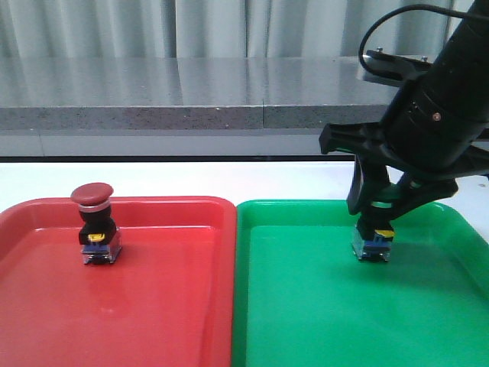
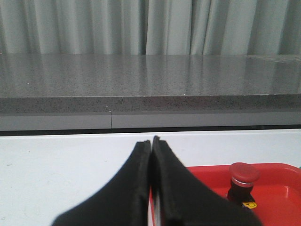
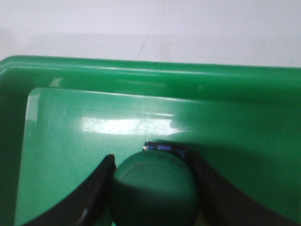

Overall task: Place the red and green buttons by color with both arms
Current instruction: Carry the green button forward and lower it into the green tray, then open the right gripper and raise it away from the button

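The red button (image 1: pixel 93 223) stands upright in the red tray (image 1: pixel 176 306), toward its far left; it also shows in the left wrist view (image 2: pixel 242 181). My left gripper (image 2: pixel 151 143) is shut and empty, above the white table next to the red tray's near corner; it is not in the front view. My right gripper (image 1: pixel 377 205) is shut on the green button (image 3: pixel 154 187), whose yellow-blue base (image 1: pixel 373 243) stands on the floor of the green tray (image 1: pixel 321 321). The fingers (image 3: pixel 96 188) press the green cap on both sides.
The two trays sit side by side on a white table (image 1: pixel 229 180). A grey stone-like ledge (image 1: pixel 191 92) and pale curtains run along the back. The green tray's rim (image 3: pixel 141 70) lies just beyond the held button.
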